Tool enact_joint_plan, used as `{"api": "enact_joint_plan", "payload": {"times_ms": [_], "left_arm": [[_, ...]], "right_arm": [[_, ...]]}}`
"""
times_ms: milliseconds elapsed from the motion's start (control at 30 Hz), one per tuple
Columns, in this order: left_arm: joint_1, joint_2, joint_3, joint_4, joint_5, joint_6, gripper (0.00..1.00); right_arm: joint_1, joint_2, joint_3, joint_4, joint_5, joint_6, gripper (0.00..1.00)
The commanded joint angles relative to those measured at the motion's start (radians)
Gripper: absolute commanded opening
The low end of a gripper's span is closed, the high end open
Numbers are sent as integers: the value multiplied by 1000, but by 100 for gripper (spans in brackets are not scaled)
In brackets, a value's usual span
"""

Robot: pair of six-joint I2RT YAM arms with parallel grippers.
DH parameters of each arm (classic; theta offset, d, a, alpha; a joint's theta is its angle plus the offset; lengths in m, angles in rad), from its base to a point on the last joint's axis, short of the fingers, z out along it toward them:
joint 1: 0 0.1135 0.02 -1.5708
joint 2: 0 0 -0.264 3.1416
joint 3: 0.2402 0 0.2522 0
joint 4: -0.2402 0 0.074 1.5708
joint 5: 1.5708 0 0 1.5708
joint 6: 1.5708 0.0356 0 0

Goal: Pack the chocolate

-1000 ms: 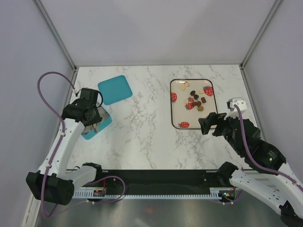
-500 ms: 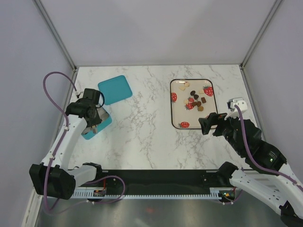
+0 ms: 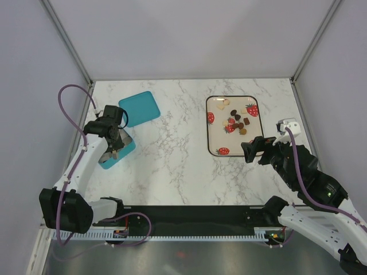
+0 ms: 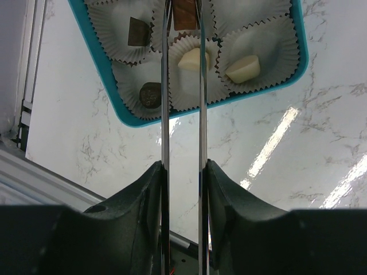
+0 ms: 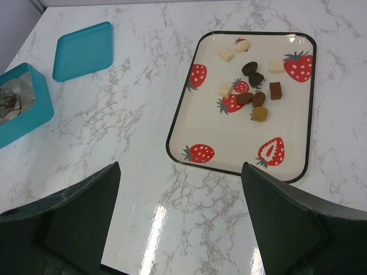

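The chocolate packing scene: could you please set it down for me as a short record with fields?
tray: strawberry print, loose chocolates clustered on its far half
box: teal, open, packed chocolates in paper cups
lid: teal, off, lying apart from the box
tongs: silver, clamped in the left pincer, reaching over the box
right pincer: open, empty, near the tray's near edge

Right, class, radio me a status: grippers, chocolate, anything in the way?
Left gripper clamped on tongs, tips over the box. Right gripper open, empty. Chocolate partly boxed, rest on tray. Lid off, aside.
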Motion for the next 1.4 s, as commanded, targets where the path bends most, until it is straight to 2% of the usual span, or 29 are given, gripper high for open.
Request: {"api": "enact_joint_plan", "payload": {"times_ms": [0, 267, 533, 833, 867, 1067, 1167, 1267, 1367], "left_arm": [[7, 7, 8, 38, -56, 42, 41], [9, 7, 0, 41, -63, 48, 46], [9, -25, 43, 27, -13, 68, 48], [6, -93, 129, 35, 203, 123, 48], [6, -102, 124, 55, 278, 116, 48], [-9, -211, 57, 174, 510, 76, 48], [-37, -223, 46, 233, 570, 73, 48], [-110, -208, 45, 288, 567, 57, 48], [-247, -171, 35, 368, 492, 28, 49]], "right_arm": [[5, 1, -2, 26, 24, -14, 95], [5, 8, 3, 32, 21, -6, 95], [5, 8, 4, 31, 17, 8, 95], [5, 26, -6, 35, 12, 40, 95], [5, 38, -11, 37, 18, 43, 95], [6, 87, 14, 51, 24, 49, 94], [6, 106, 18, 51, 33, 51, 94], [5, 118, 29, 42, 44, 58, 94], [5, 126, 49, 22, 61, 66, 94]]}}
